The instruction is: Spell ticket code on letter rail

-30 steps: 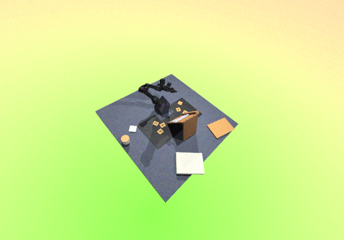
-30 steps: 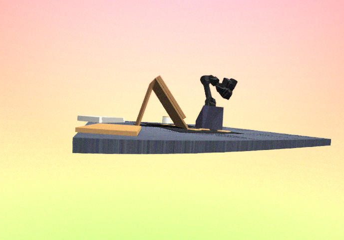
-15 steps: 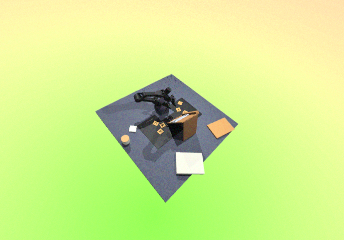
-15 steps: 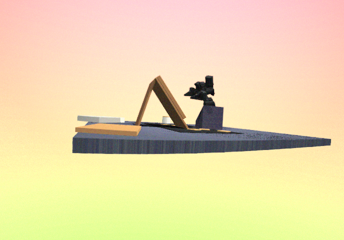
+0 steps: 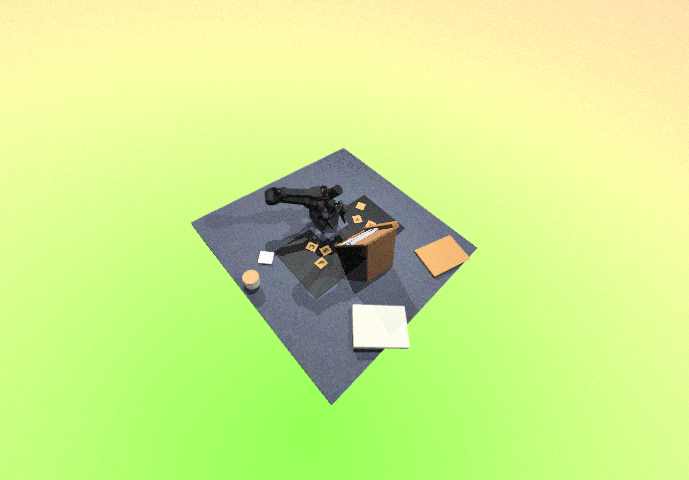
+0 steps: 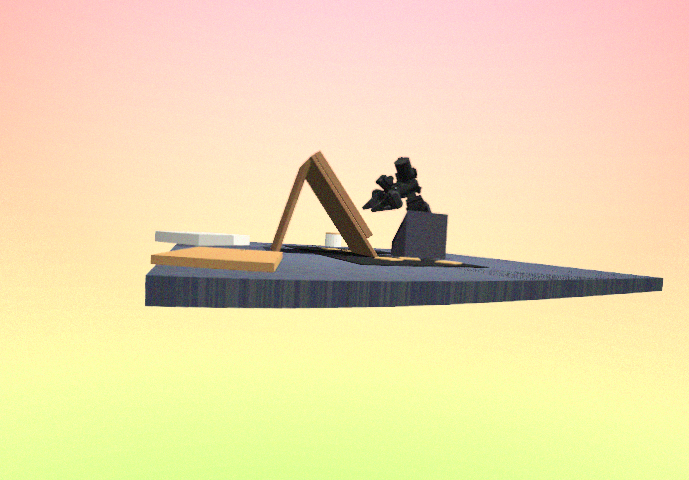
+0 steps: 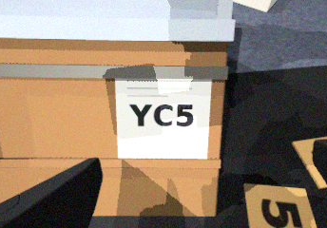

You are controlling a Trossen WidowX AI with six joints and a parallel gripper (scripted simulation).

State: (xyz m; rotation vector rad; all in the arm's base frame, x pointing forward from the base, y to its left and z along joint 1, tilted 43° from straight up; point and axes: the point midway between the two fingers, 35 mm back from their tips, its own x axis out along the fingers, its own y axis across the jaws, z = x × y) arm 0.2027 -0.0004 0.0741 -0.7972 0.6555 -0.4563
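My gripper [image 5: 337, 222] [image 6: 367, 208] [image 7: 206, 152] is open and empty, raised in front of the leaning wooden board [image 5: 380, 261] [image 6: 336, 210] [image 7: 52, 114]. The ticket [image 7: 163, 146] on the board reads YC5. Above it, a grey bar [image 7: 38, 70] and a pale ledge [image 7: 105, 28] cross the board; no tile shows on their visible parts. A tile marked 5 [image 7: 256, 194] lies right of the board, beside another tile [image 7: 309, 159] partly hidden by the right finger. The top view shows three tiles [image 5: 311, 246] [image 5: 325, 250] [image 5: 320, 262] left of the board and three [image 5: 360, 206] [image 5: 357, 219] [image 5: 371, 224] beyond it.
Dark mats [image 5: 316, 284] [image 5: 385, 217] lie under the tiles. A white slab [image 5: 380, 326] [image 6: 203, 238] and an orange slab [image 5: 441, 255] [image 6: 214, 259] lie behind the board, near the counter's edge. A round container [image 5: 251, 280] [image 6: 332, 240] and a small white square [image 5: 265, 257] are at the left.
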